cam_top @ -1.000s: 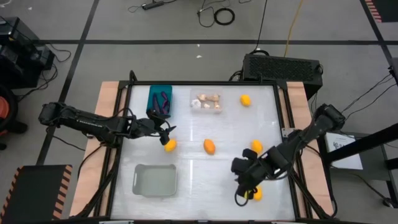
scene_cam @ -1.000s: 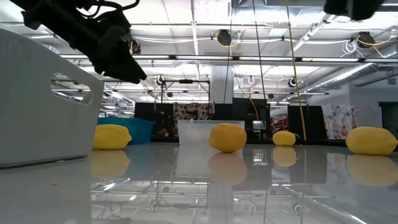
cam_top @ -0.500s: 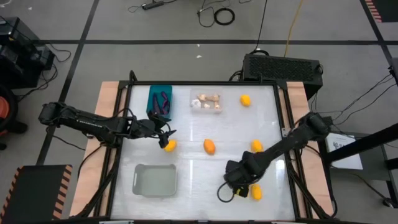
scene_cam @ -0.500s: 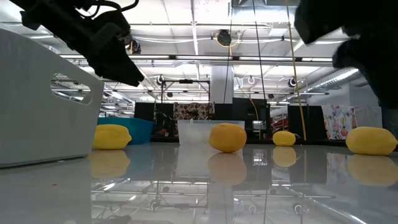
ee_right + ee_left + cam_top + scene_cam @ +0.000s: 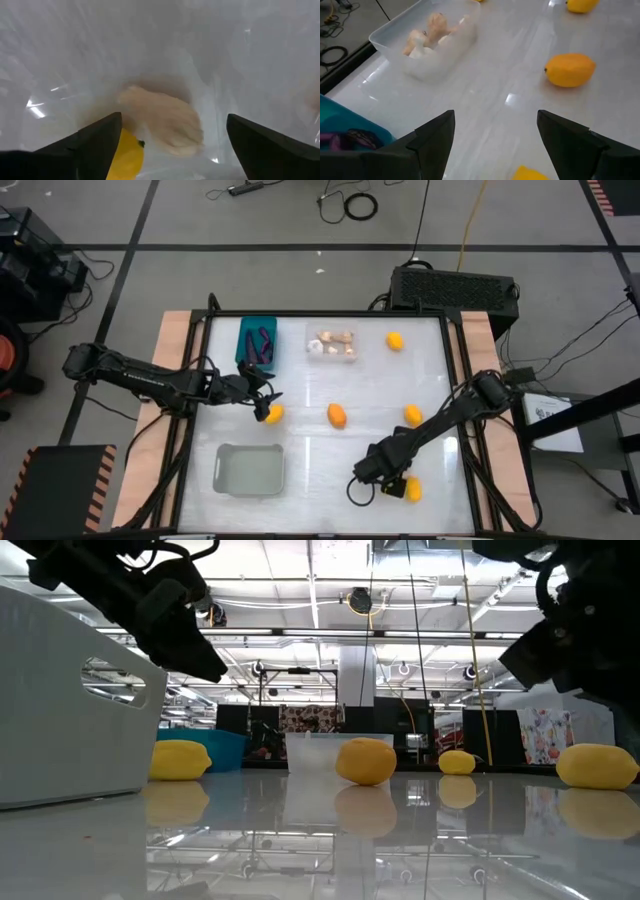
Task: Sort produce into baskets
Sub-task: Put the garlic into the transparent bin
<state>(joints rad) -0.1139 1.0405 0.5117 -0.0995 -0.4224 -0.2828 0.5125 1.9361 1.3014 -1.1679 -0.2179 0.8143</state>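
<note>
White tabletop [image 5: 330,460]: my right gripper [image 5: 383,476], fingers spread, hovers lower right beside a lemon [image 5: 411,489]; my left gripper [image 5: 262,402], spread, hangs over another lemon [image 5: 272,414], center-left.

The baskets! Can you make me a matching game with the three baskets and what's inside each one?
Baskets:
1. teal basket
2. clear basket
3. grey basket

What is inside:
A. tan ginger roots and white garlic
B. nothing
C. dark purple eggplants

Pairs: 1-C, 2-A, 3-B
</note>
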